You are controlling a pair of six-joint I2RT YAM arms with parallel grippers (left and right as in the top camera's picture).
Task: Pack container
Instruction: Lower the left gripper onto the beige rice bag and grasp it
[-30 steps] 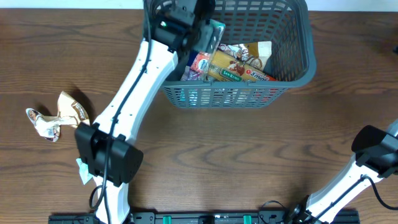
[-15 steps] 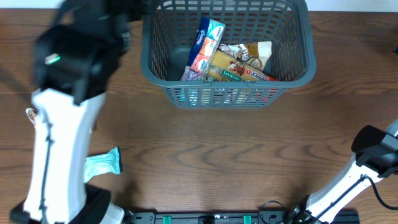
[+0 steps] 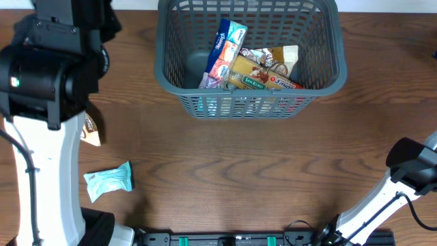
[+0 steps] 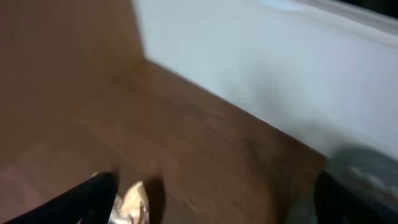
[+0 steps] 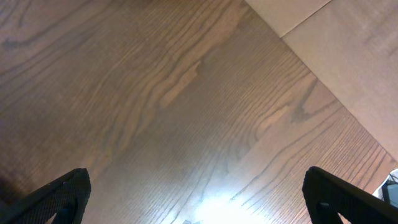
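Observation:
The container (image 3: 321, 82), a dark grey lattice basket, stands at the table's far middle with several snack packets (image 3: 249, 65) inside. A crumpled gold packet (image 3: 91, 130) lies on the table at the left, mostly hidden under my left arm (image 3: 48, 75). In the left wrist view the gold packet (image 4: 132, 204) lies just beside the left fingertip (image 4: 87, 199). My left gripper (image 4: 217, 211) is open and holds nothing. A light blue packet (image 3: 109, 181) lies near the front left. Over bare wood my right gripper (image 5: 205, 211) stands open and holds nothing.
My right arm (image 3: 410, 171) rests at the front right corner. A white wall (image 4: 280, 74) borders the table's far edge in the blurred left wrist view, with a grey blurred shape (image 4: 367, 171) at the right. A paler surface (image 5: 348, 56) lies beyond the table edge.
My left arm has swung out of the container to the left side of the table, uncovering the light blue packet and covering the gold one. The right arm has not moved.

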